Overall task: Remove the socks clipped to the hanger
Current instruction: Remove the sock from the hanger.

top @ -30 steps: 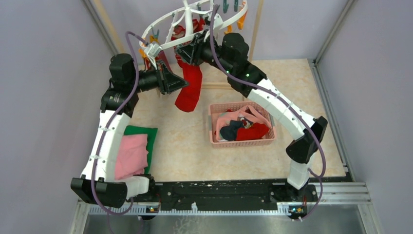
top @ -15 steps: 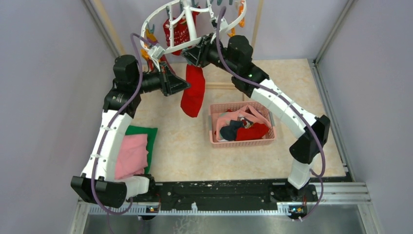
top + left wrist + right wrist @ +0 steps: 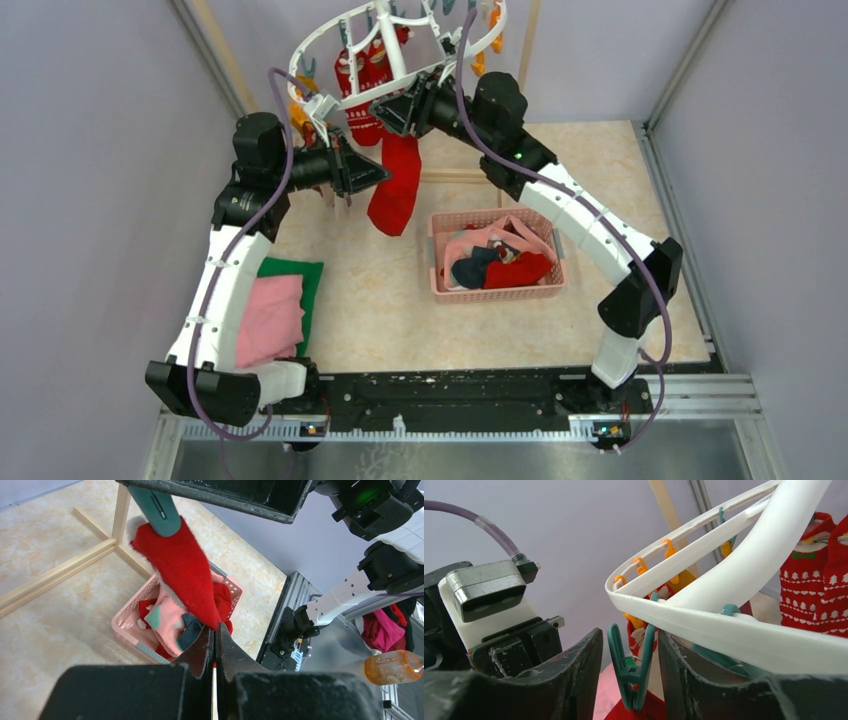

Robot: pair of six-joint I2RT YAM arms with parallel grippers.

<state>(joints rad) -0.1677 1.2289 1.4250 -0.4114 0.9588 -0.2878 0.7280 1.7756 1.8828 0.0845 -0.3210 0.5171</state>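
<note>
The white hanger (image 3: 400,45) hangs at the top, with red patterned socks (image 3: 362,75) clipped under it. One plain red sock (image 3: 395,190) dangles from a teal clip (image 3: 631,672). My right gripper (image 3: 388,108) stands open astride that clip, with a gap on each side, just below the hanger ring (image 3: 724,630). The clip's handles are spread and its tip bites the red sock (image 3: 649,707). My left gripper (image 3: 215,630) is shut on the edge of the red sock (image 3: 180,570), left of it in the top view. More patterned socks (image 3: 819,595) hang at the left.
A pink mesh basket (image 3: 440,285) holding several socks sits on the floor right of the hanging sock, and shows below it (image 3: 131,625) in the left wrist view. Folded pink and green cloths (image 3: 275,310) lie at the left. A wooden pole frame (image 3: 60,570) stands behind.
The hanger and both arms have barely moved. My right gripper's jaws have spread wider around the teal clip. The left gripper stays shut on the red sock.
</note>
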